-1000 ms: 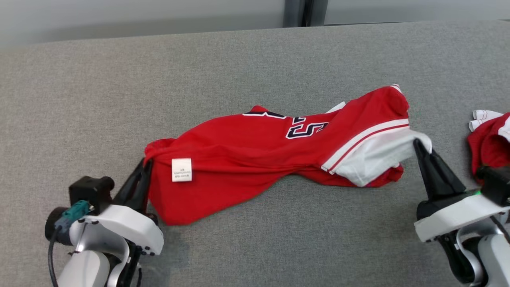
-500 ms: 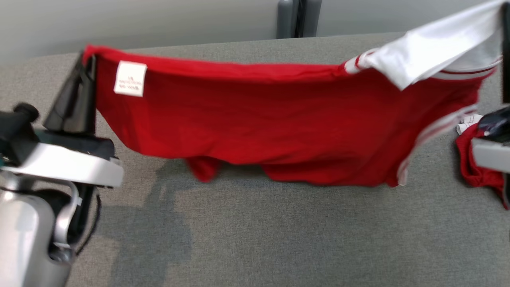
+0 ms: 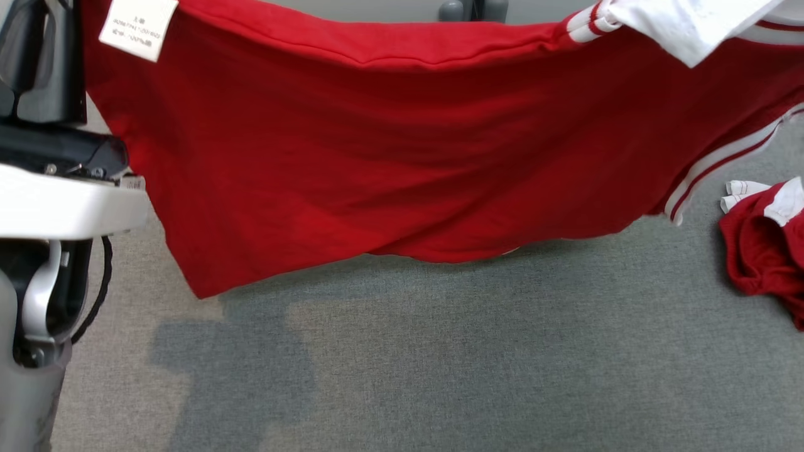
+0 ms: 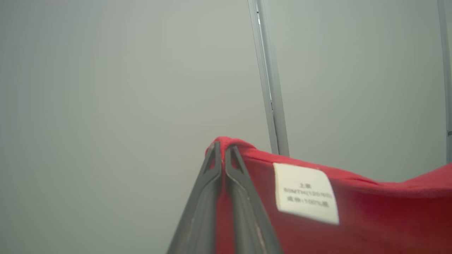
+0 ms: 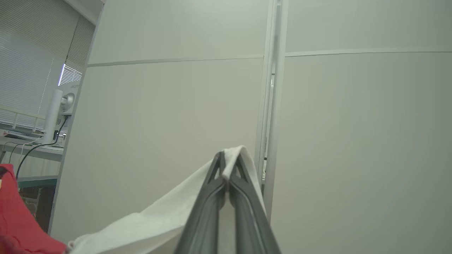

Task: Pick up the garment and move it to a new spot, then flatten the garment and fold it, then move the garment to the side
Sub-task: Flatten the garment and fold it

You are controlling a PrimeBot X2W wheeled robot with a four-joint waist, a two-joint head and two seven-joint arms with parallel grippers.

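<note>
The garment (image 3: 389, 157) is a red jersey with white trim, hanging stretched in the air above the grey table (image 3: 440, 376). Its lower hem dangles just over the surface. My left gripper (image 3: 63, 9) is at the top left of the head view, shut on the red corner beside the white care label (image 3: 138, 25). In the left wrist view the left gripper (image 4: 223, 150) pinches the garment (image 4: 370, 215) at its edge. My right gripper (image 5: 227, 157) is shut on the garment's white sleeve (image 5: 159, 218), which shows in the head view as the white sleeve (image 3: 684, 25) at the top right.
A second crumpled red and white cloth (image 3: 763, 251) lies on the table at the right edge. A pale partition wall (image 5: 353, 141) with a metal post (image 4: 270, 88) stands behind the table.
Both grippers have risen and spread, lifting the garment off the table until it hangs stretched between them. The head camera has also shifted.
</note>
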